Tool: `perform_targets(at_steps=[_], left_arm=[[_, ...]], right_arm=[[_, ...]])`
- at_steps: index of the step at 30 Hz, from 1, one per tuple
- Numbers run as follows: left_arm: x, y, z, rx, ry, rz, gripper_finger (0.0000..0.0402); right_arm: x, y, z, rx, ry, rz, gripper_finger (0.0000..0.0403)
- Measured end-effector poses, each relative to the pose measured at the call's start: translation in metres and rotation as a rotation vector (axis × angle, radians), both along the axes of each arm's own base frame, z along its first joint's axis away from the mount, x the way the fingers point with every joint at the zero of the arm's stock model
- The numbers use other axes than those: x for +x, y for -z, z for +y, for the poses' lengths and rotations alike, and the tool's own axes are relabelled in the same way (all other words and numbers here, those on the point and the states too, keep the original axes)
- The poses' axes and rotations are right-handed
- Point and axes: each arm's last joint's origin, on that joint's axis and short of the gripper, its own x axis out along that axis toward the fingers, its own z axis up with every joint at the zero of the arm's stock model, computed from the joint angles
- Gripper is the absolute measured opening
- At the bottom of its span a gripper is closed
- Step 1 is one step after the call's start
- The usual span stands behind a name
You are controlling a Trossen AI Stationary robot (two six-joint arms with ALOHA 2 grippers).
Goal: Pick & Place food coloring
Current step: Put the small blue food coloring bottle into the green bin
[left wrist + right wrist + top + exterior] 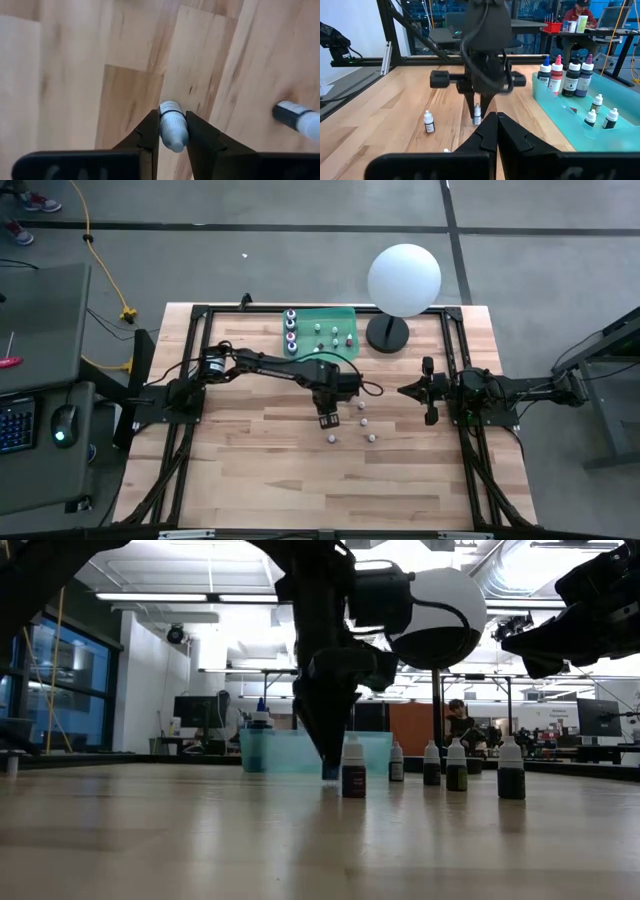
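Mid-table, the left gripper point(172, 131) pinches a bottle point(171, 124) by its sides; the right gripper point(408, 391) waits pressed together. A shallow pinch could let the bottle slip.

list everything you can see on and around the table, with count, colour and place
loose small bottles: five, white caps, on bare wood mid-table
held small bottle: one, white cap, between the left gripper's fingers
tray: one, green, far edge of table
large bottles: four, blue, red and purple tops, in the tray
small tray bottles: several, white caps, in the tray
globe lamp: one, white on black base, right of tray
table: one, light wood
people: two, one seated at a desk beyond the left side, one in the background beyond the far edge
left gripper: closing on the held bottle
right gripper: shut, waiting at right
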Motion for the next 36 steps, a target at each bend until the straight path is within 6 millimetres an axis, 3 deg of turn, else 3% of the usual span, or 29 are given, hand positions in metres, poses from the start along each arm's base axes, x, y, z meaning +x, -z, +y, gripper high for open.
perform_targets(at_steps=[9,15,22,29,36], left_arm=[[0.002,-0.053,0.003,0.072,-0.008,0.018,0.0066],[-0.006,-0.097,0.022,0.195,-0.042,0.039,0.0067],[-0.014,-0.134,0.080,0.251,-0.168,-0.041,0.0067],[-0.028,-0.136,0.157,0.252,-0.353,-0.096,0.0067],[-0.043,-0.139,0.207,0.221,-0.452,-0.182,0.0067]], right_arm=[[0.000,0.000,0.000,0.000,0.000,0.000,0.0000],[0.000,0.000,0.000,0.000,0.000,0.000,0.0000],[0.000,0.000,0.000,0.000,0.000,0.000,0.0000],[0.000,0.000,0.000,0.000,0.000,0.000,0.0000],[0.000,0.000,0.000,0.000,0.000,0.000,0.0000]])
